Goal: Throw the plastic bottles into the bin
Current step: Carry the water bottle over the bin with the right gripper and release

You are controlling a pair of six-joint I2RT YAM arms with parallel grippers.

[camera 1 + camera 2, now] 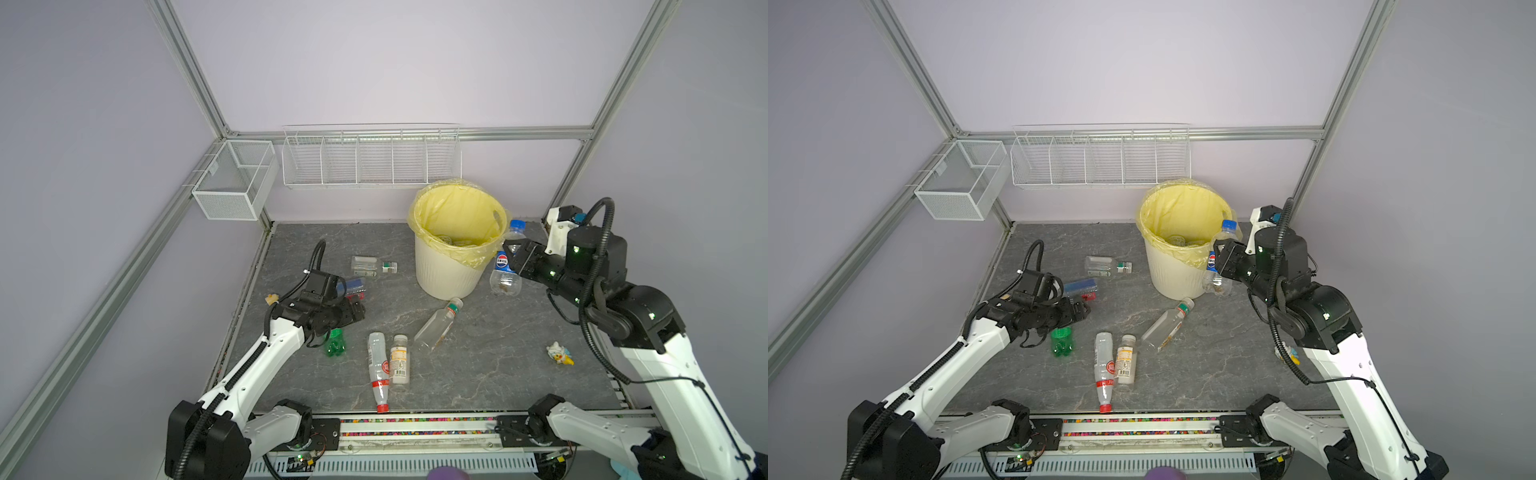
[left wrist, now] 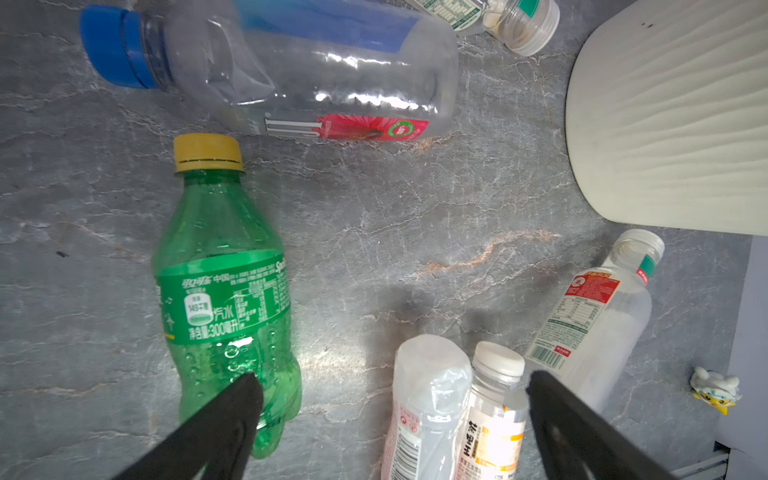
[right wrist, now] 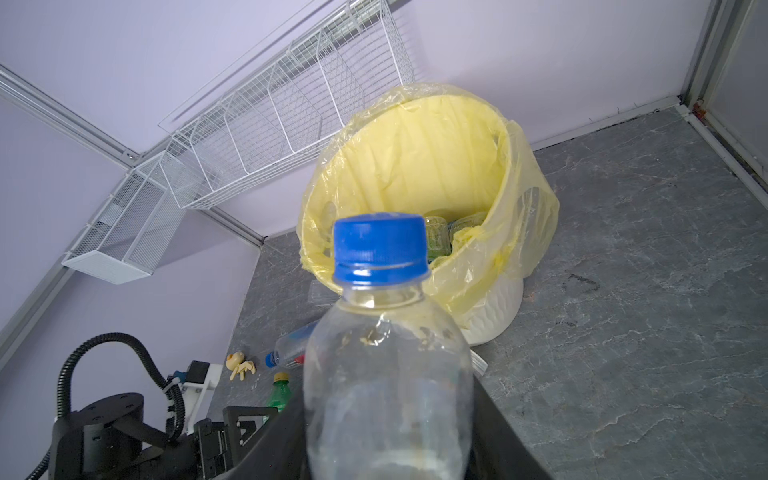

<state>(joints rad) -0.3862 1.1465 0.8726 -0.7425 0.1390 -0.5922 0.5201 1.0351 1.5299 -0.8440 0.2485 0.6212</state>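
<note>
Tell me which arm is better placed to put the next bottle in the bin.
Right. The right gripper holds the blue-capped bottle upright beside the bin, near its rim; the left gripper is open and empty, low near the green bottle, farther from the bin.

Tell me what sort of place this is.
Probably a robot test cell, not a home: an aluminium frame with plain walls, two arms mounted at a table, and bottles strewn round a bin.

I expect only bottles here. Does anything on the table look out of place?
Yes. A small yellow-white toy figure lies on the grey table, at the right in a top view; it is not a bottle.
</note>
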